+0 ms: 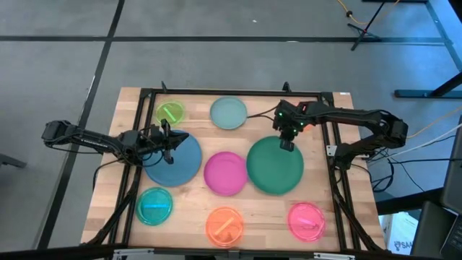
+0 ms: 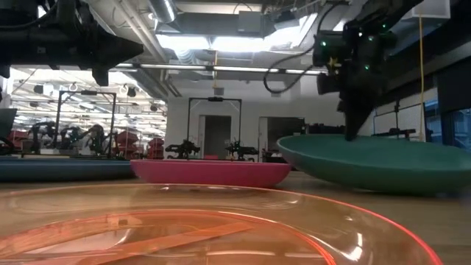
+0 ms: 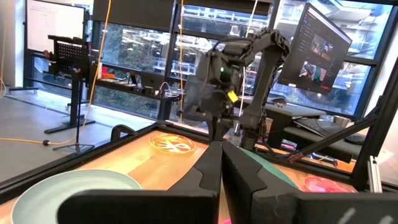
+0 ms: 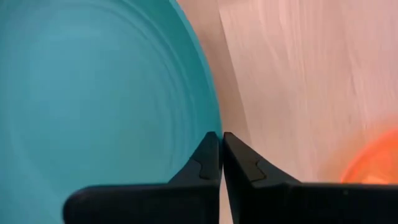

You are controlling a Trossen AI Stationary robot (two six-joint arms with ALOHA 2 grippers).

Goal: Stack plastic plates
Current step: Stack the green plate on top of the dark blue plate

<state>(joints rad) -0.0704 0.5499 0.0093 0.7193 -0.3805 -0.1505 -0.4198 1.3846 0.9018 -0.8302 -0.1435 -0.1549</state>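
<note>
Right end effector (image 1: 286,144) pinches the dark green plate's (image 1: 275,167) far rim.

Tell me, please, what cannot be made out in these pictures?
High view: the left gripper covers part of the blue plate.
Low view: the orange plate is cut off by the bottom edge.
Right wrist view: the right gripper hides the rim of the dark green plate.

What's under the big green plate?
The green plate is tilted, one edge pinched by the right gripper. Under the raised side only bare table shows; farther underneath is hidden.
</note>
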